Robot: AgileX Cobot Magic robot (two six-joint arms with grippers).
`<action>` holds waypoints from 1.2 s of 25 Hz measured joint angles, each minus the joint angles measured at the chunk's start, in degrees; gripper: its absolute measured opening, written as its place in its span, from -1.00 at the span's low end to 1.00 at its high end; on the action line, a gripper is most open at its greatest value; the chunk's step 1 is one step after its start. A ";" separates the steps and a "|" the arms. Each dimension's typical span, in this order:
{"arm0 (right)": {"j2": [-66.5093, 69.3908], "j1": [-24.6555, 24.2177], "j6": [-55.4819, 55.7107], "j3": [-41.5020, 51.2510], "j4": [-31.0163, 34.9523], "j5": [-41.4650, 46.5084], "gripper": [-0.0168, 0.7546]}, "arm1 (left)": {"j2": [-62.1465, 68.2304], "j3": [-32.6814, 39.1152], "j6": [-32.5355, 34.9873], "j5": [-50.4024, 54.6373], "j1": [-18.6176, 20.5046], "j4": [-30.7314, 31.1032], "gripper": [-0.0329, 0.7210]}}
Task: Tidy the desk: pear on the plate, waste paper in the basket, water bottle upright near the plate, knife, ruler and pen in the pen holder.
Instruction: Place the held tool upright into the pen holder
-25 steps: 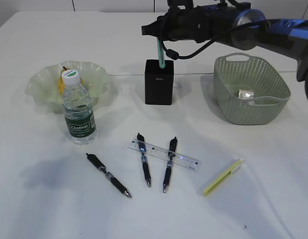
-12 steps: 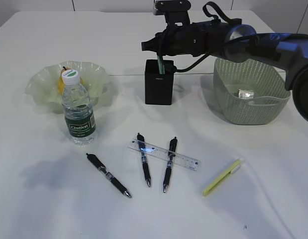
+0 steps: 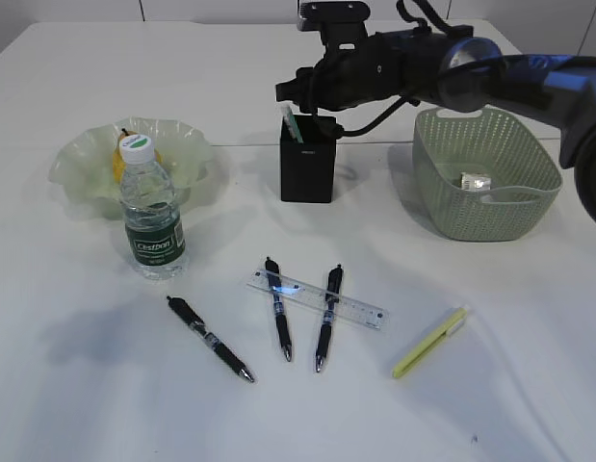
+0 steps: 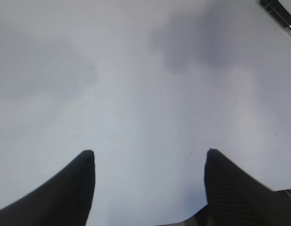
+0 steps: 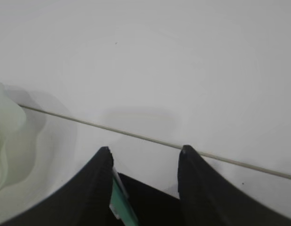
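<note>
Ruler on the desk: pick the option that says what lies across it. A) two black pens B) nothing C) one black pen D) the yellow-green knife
A: in the exterior view the clear ruler lies flat on the desk with two black pens crossing it, while a third pen and the yellow-green knife lie apart from it.

Bare table (image 3: 76, 385) left of black pens (image 3: 211, 339).

Right fingers (image 5: 144, 153) apparently parted, extended.
</note>
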 joint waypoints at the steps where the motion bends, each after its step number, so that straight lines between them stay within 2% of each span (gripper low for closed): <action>1: -0.48 0.00 0.00 0.00 0.00 1.70 -0.06 | 0.00 0.00 0.00 0.00 0.00 0.00 0.44; 10: -8.03 0.00 -0.92 0.00 1.84 17.02 -0.06 | 0.00 0.00 0.00 0.00 0.00 0.00 0.44; 22: -22.24 0.00 -0.92 0.00 -0.74 46.10 -0.06 | 0.00 0.00 0.00 0.00 0.00 0.22 0.44; 30: -30.66 0.00 -0.47 1.21 -1.33 54.04 -0.06 | 0.00 0.00 0.00 -0.13 0.00 0.22 0.44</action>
